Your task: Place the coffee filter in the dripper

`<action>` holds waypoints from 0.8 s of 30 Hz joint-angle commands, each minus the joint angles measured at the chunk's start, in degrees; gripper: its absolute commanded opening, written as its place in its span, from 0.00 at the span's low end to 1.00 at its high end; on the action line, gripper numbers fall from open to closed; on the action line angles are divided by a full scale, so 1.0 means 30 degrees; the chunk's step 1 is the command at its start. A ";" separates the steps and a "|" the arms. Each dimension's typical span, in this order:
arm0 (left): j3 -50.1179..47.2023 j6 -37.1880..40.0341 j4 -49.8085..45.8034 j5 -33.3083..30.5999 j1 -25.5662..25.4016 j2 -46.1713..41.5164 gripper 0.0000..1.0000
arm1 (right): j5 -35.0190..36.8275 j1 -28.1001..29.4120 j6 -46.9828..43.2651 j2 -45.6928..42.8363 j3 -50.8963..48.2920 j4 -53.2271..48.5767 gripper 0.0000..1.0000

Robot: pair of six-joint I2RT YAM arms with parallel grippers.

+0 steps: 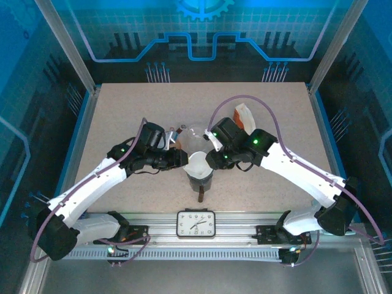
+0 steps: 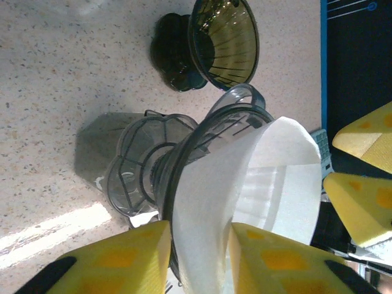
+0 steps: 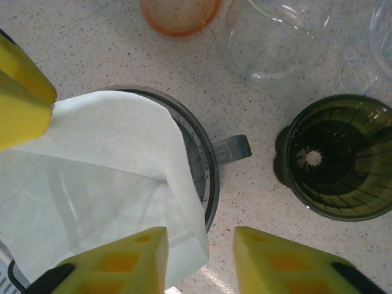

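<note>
White paper coffee filter sits opened, cone-shaped, in the clear dripper. Left tool pinches its rim; right tool straddles it.

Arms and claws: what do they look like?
The left arm and right arm have white links, black joints and wrists, a green light each and a purple cable looping alongside. The left claw and right claw have blocky yellow fingers with orange dimples and black trim.

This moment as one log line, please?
filter: in clear dripper, corner over rim | left fingers: astride filter edge | right fingers: apart at filter corner
</note>
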 commanded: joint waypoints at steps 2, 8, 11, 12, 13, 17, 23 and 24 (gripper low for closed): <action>0.0089 0.0499 -0.0440 -0.0487 -0.0104 0.0217 0.29 | -0.0031 -0.0215 -0.0120 0.0167 -0.0386 0.0502 0.28; -0.0185 0.0470 -0.0128 -0.0516 -0.0125 0.0384 0.29 | -0.0180 -0.0183 -0.0077 0.0436 -0.0832 0.0723 0.19; -0.0311 0.0525 -0.0065 -0.0619 -0.0120 0.0411 0.29 | -0.0206 -0.0187 -0.0055 0.0579 -0.0950 0.0749 0.16; -0.0366 0.0529 -0.0027 -0.0648 -0.0133 0.0412 0.30 | -0.0206 -0.0190 -0.0054 0.0612 -0.0987 0.0752 0.14; -0.0401 0.0542 0.0002 -0.0648 -0.0116 0.0409 0.30 | -0.0233 -0.0162 -0.0037 0.0658 -0.1031 0.0753 0.14; -0.0469 0.0519 0.0085 -0.0648 -0.0127 0.0409 0.35 | -0.0178 -0.0109 -0.0022 0.0773 -0.1056 0.0752 0.12; -0.0033 0.0673 -0.0173 -0.0709 -0.0118 0.0057 0.53 | -0.0002 -0.0013 -0.0019 0.0818 -0.0874 0.0607 0.12; 0.0104 0.0773 -0.0323 -0.0712 -0.0129 0.0010 0.55 | 0.0022 -0.0027 -0.0044 0.0819 -0.0856 0.0579 0.12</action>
